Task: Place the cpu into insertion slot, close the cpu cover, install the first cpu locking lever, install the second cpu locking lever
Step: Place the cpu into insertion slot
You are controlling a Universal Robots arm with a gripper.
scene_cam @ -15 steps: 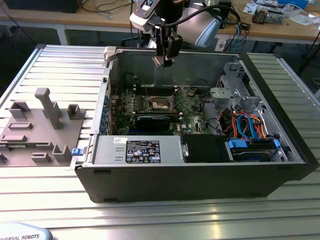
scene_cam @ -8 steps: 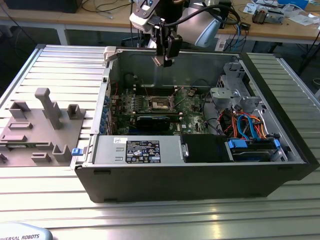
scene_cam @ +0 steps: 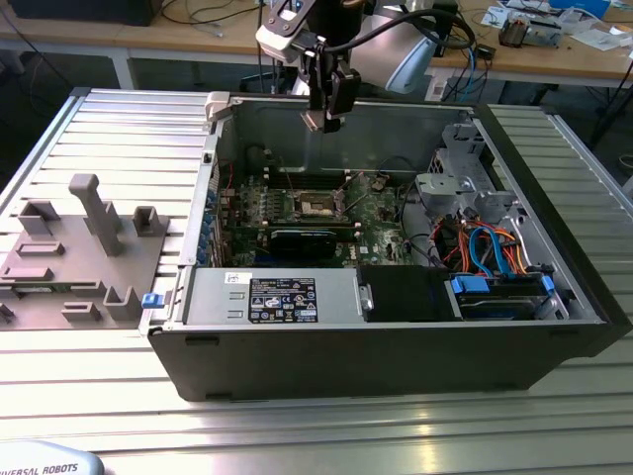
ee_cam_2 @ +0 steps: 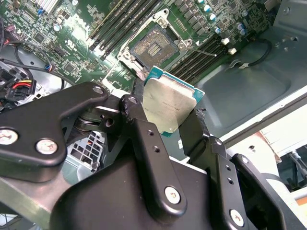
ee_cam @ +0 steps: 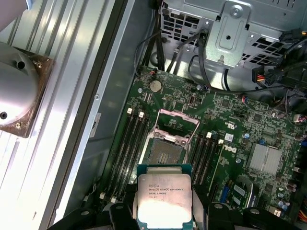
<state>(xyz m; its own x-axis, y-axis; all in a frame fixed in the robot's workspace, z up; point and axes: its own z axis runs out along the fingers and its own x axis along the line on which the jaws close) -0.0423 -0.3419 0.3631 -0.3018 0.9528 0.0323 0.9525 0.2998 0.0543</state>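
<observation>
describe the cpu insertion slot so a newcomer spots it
Inside the open black computer case lies a green circuit board. Near its middle sits the small dark square metal-rimmed insertion slot; the black memory slots beside it are long, narrow.

cpu (ee_cam_2: 170, 103) between the fingers: dull silvery metal face, faintly brushed, soft glare; thin teal-green edge.
gripper (ee_cam_2: 165, 114): black fingers (ee_cam_2: 144, 139), smooth satin finish, bright steel screw heads.
Beyond the fingertips, insertion slot (ee_cam_2: 154, 45): dark, finely grained floor, bare metal rim.
cpu cover (ee_cam: 176, 138): thin silvery sheet metal.
circuit board (ee_cam: 240, 115): glossy green.
case wall (ee_cam_2: 240, 91) beside the gripper: matt grey sheet metal.
</observation>
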